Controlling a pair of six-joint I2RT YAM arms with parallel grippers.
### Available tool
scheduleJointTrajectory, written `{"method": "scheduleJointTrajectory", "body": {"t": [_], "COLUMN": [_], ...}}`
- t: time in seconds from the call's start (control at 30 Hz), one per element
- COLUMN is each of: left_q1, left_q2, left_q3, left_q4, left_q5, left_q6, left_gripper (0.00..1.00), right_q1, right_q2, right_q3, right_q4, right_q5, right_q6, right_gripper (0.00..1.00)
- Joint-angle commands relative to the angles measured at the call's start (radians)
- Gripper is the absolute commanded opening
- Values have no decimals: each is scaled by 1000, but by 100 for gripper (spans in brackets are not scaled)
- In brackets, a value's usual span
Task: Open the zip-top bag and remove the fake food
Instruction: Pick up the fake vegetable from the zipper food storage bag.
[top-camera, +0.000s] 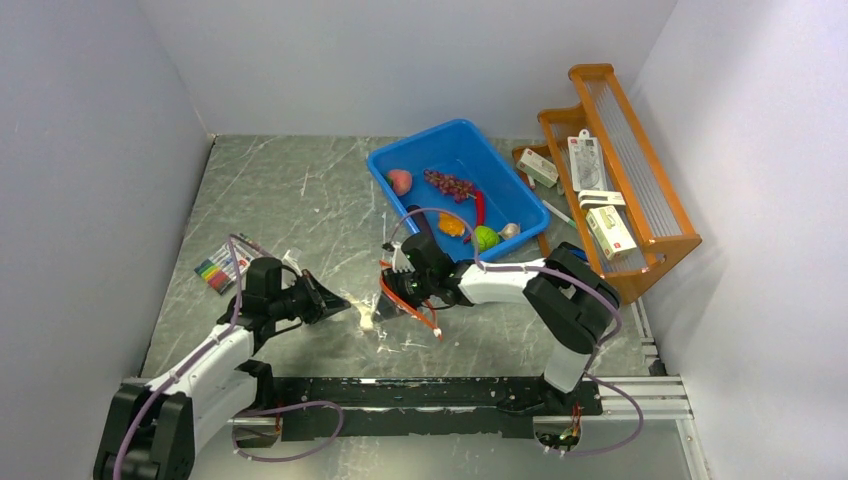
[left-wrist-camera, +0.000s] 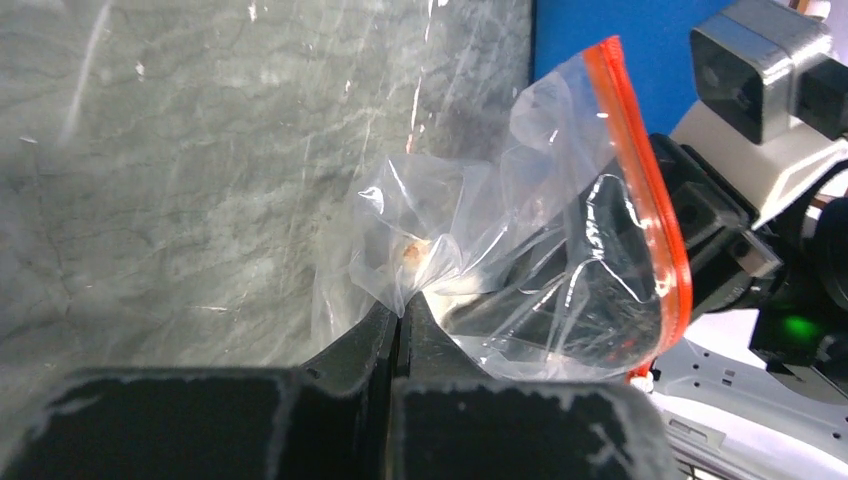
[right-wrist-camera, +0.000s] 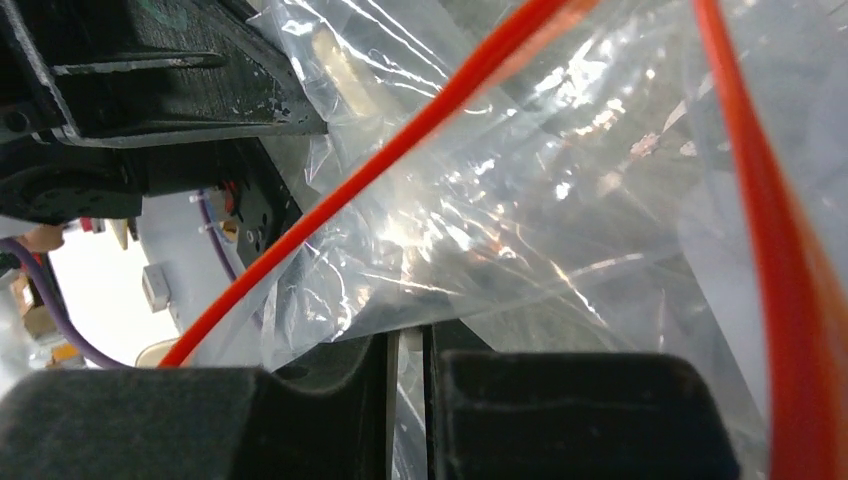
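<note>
Clear crinkly zip-top bag (left-wrist-camera: 560, 250) stretched between my claws over the table (top-camera: 300, 200) — left gripper (left-wrist-camera: 402, 315) pinching its closed end, right gripper (right-wrist-camera: 405, 340) clamped near the mouth — long axis left-right, red strip (left-wrist-camera: 640, 180) pointing right.

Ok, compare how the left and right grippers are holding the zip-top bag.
The left gripper pinches the zip-top bag at its clear end, away from the red-orange strip; the right gripper pinches plastic close to that strip. In the top view the left gripper points right and the right gripper points left, facing each other. Both are shut on the bag's film.
</note>
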Motion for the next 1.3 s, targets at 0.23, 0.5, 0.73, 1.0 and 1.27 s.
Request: {"method": "scheduleJointTrajectory", "body": {"t": [0.23,0.5,0.73,1.0,1.27], "left_q1": [4,4,4,4,4], "left_q2": [-93,-123,-139,-81,-91], "left_q3": [32,65,85,88,71], "left_q4": [-242,-390,-420,-359,-347], "left_q5": [-246,-384,-401,-307,-287], "left_q6": [5,-37,-40,-9,-19], "left_gripper": [7,7,7,7,7], "right_q1": [0,-2,-3,3,26], "right_q2": [-123,-170,-207,-99,-19], "right_q3": [-24,-63,-86,-61,-24], "right_q4": [-124,-189,-171,-30,64], "right_q5": [190,268,265,116,86], "right_q6": [-35,-50,-52,7,74], "right_gripper": [10,10,9,31,37]}}
